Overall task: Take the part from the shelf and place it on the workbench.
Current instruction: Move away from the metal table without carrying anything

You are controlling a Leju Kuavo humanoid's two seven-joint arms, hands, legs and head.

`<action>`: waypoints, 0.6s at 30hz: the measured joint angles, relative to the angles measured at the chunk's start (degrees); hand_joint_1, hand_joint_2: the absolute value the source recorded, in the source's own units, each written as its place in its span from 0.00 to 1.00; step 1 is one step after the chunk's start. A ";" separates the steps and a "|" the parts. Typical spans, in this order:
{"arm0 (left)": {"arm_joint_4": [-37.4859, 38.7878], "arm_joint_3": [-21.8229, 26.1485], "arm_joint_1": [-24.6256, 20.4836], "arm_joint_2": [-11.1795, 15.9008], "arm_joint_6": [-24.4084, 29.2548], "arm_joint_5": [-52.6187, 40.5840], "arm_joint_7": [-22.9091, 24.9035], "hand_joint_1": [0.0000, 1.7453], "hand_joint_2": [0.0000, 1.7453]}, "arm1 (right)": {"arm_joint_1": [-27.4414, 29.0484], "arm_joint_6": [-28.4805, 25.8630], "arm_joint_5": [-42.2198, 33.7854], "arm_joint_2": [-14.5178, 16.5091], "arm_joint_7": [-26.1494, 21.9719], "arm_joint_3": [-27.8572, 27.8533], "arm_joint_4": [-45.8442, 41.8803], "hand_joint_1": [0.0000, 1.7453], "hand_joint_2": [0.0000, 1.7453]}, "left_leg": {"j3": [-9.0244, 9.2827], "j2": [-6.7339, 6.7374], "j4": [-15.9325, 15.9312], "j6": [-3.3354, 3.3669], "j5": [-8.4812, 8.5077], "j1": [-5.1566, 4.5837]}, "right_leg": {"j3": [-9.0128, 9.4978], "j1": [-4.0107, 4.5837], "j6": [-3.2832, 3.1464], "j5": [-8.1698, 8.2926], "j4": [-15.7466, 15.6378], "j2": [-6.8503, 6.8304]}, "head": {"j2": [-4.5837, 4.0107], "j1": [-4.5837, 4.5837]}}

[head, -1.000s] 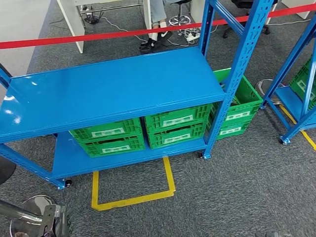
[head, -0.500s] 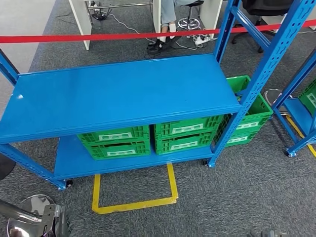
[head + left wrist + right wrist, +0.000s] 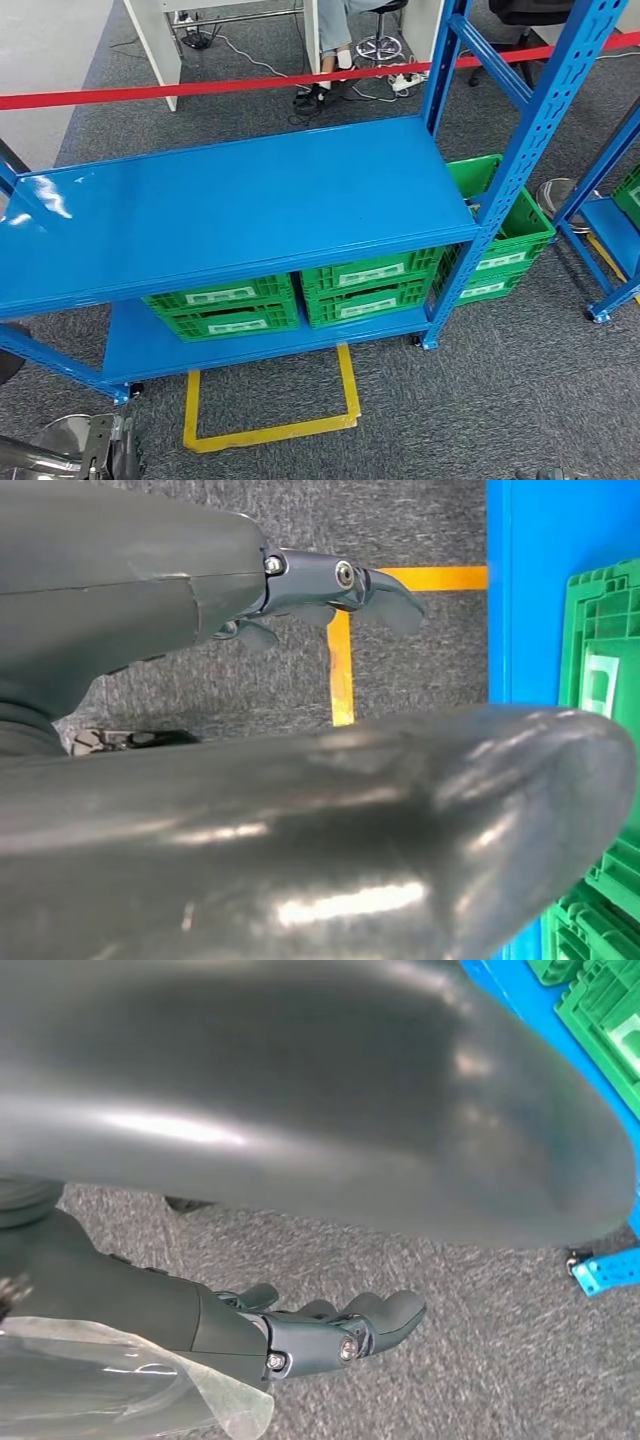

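risk: both hands hang empty, fingers extended: left hand (image 3: 317,585), right hand (image 3: 332,1335). no part is identifiable; the shelf (image 3: 226,210) top looks bare. reaching blindly could hit green crates (image 3: 362,285).

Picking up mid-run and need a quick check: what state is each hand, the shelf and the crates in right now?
left hand: fingers extended, holding nothing
right hand: fingers apart, holding nothing
blue shelf: top board bare, no part on it
green crates: stacked in pairs on the bottom board
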 joint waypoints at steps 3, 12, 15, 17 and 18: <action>0.00 -0.01 0.11 -0.01 0.00 0.01 0.00 0.00 0.00 | -0.01 0.03 -0.01 0.00 -0.01 0.01 0.00 0.00 0.00 | -1.07 0.01 -2.46 0.38 3.09 -0.03 | 1.56 0.10 0.06 -1.02 0.00 0.06 | -0.01 -0.01; -0.01 0.05 -0.03 0.03 0.14 0.01 0.01 0.00 0.00 | -0.22 0.07 0.00 -0.17 -0.20 0.10 0.21 0.00 0.00 | 2.49 0.48 -14.72 2.91 10.48 -0.50 | 2.30 0.54 2.48 -5.36 2.22 -0.71 | -0.01 -0.16; -0.01 0.04 -0.06 -0.02 0.13 0.01 0.00 0.00 0.00 | -0.27 0.07 0.01 -0.25 -0.24 0.25 0.32 0.00 0.00 | 2.84 -0.58 -14.85 3.41 10.17 -0.47 | -3.69 0.37 2.96 -10.00 12.63 -0.10 | -0.01 0.00; 0.00 0.03 0.02 -0.03 0.13 0.01 0.00 0.00 0.00 | -0.26 0.05 0.01 -0.28 -0.24 0.35 0.40 0.00 0.00 | 3.20 -1.47 -14.80 3.43 9.78 -0.54 | -5.89 0.34 3.05 -9.06 14.79 0.00 | -0.01 0.01; 0.00 0.03 0.03 -0.04 0.13 0.01 0.00 0.00 0.00 | -0.25 0.03 0.00 -0.32 -0.24 0.37 0.42 0.00 0.00 | 3.56 -2.02 -14.78 3.35 9.51 -0.55 | -5.35 0.33 3.00 -6.76 12.50 0.16 | -0.01 0.01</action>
